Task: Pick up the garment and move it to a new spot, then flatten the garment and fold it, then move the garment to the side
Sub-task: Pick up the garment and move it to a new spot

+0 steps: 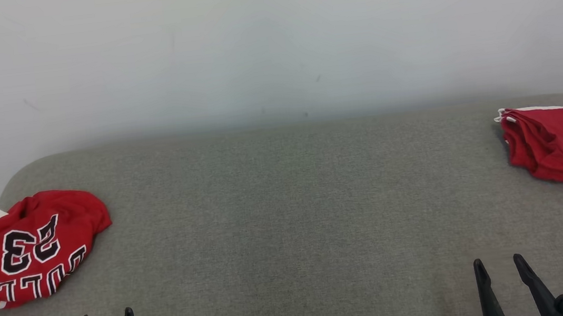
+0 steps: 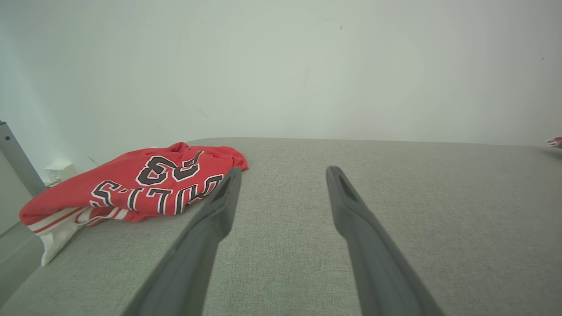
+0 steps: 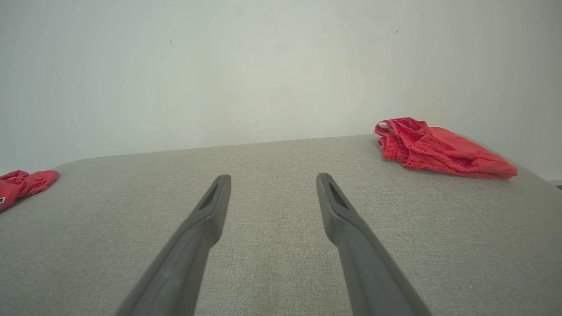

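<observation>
Two red garments lie on the grey fabric surface [image 1: 287, 205]. A red jersey [image 1: 32, 250] with a black and white "23" and lettering is bunched at the left edge, partly over it, and it also appears in the left wrist view [image 2: 145, 184]. Red shorts [image 1: 556, 148] with white trim lie loosely folded at the far right [image 3: 439, 149]. My left gripper [image 1: 107, 313] is open at the lower left, just right of and nearer than the jersey [image 2: 283, 168]. My right gripper [image 1: 498, 258] is open at the lower right, well short of the shorts [image 3: 274, 175]. Neither holds anything.
A pale wall [image 1: 269, 48] rises right behind the surface. The surface has rounded far corners, and its left edge drops off beside the jersey. A wide stretch of bare grey fabric separates the two garments.
</observation>
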### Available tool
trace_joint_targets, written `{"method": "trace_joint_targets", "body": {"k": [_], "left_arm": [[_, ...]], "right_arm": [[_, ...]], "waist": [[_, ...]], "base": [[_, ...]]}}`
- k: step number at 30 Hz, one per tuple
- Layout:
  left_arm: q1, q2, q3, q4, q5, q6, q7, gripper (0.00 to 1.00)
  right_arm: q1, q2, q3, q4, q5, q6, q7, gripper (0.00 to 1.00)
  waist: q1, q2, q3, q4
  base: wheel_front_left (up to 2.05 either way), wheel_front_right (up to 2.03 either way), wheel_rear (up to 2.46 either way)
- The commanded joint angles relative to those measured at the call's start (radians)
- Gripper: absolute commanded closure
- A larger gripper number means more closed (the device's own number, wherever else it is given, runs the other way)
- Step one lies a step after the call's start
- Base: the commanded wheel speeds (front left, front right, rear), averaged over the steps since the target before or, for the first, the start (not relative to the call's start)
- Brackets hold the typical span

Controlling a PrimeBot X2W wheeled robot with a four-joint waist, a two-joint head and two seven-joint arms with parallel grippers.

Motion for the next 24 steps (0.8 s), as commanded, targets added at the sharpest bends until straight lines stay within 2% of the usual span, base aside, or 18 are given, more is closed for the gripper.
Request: {"method": "trace_joint_targets", "body": {"k": [1,5,11,24], "left_arm": [[-0.009,0.004,0.001,-0.001,-0.003,0.004,0.0,0.0],[-0.012,0.002,-0.007,0.002,-0.004,0.009,0.004,0.0],[-0.006,0.009,-0.01,-0.003,-0.006,0.019,0.014,0.0],[-0.005,0.038,-0.007,-0.005,-0.016,0.032,0.026,0.0]], "right_arm": [[0.006,0.002,0.002,0.001,0.004,-0.002,-0.004,0.0],[0.002,0.002,0.016,0.01,0.021,-0.002,-0.009,0.0],[0.005,0.002,0.027,0.033,0.043,-0.002,-0.018,0.0],[-0.004,0.002,0.04,0.071,0.068,-0.002,-0.036,0.0]], "waist": [[0.0,0.0,0.0,0.006],[0.0,0.0,0.0,0.036],[0.0,0.0,0.0,0.127],[0.0,0.0,0.012,0.357]], "base": [[0.0,0.0,0.0],[0.0,0.0,0.0],[0.0,0.0,0.0],[0.0,0.0,0.0]]}}
